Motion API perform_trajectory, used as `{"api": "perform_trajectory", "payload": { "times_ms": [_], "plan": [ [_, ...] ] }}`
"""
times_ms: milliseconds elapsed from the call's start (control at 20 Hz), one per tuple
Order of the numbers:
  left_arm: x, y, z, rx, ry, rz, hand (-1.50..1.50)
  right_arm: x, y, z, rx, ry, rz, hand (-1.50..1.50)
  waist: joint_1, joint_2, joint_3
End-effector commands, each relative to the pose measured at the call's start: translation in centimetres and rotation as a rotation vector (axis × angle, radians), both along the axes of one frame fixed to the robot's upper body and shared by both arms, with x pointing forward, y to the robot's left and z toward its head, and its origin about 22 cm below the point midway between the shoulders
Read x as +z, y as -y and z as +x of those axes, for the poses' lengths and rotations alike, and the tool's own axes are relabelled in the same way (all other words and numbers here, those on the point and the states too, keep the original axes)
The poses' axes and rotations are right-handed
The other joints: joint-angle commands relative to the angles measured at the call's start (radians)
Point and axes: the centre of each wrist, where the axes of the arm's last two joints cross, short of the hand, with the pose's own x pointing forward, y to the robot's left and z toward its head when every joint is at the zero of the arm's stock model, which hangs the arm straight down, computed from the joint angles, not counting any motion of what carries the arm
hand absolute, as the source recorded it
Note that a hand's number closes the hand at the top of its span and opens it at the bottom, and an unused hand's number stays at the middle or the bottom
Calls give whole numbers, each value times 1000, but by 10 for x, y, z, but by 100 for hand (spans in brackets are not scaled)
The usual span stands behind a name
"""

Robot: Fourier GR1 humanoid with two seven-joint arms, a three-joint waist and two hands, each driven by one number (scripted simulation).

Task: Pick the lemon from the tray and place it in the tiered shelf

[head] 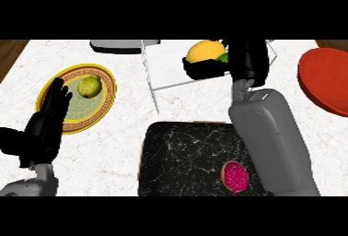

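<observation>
Head view, round yellow lemon [204, 50], right robot hand [246, 59] curled around it

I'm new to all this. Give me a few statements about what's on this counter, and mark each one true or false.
1. The lemon lies on the black tray. False: the right hand holds it at the white shelf.
2. A pear sits on the yellow plate. True.
3. The left hand grips the pear. False: its fingers are straight and hold nothing.
4. A pink fruit lies on the tray. True.
</observation>
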Motion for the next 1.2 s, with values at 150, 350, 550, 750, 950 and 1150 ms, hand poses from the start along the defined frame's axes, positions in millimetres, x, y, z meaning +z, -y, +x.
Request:
{"api": "perform_trajectory", "payload": {
  "times_ms": [150, 350, 550, 750, 950, 1150],
  "plan": [
    [4, -7, -3, 5, 15, -10, 0, -18, 9, 39, -2, 59, 23, 150, 2, 0, 0],
    [4, 0, -4, 2, 16, 2, 0, -25, 0, 54, 24, 29, -32, 150, 4, 1, 0],
    [10, -4, 5, 0, 10, 11, 0, -42, 10, 66, -60, 47, 137, 150, 10, 4, 0],
    [5, 1, 3, -5, 3, 6, 0, -31, 1, 78, 5, -52, 163, -150, 7, 2, 0],
    [-7, 7, -3, -28, -10, -12, 0, -50, 18, 92, 10, -33, 176, -150, 18, 7, 0],
    [7, -4, -4, -20, 25, 0, 0, -31, 30, 97, 71, -2, 221, -150, 14, 4, 0]
  ]
}}
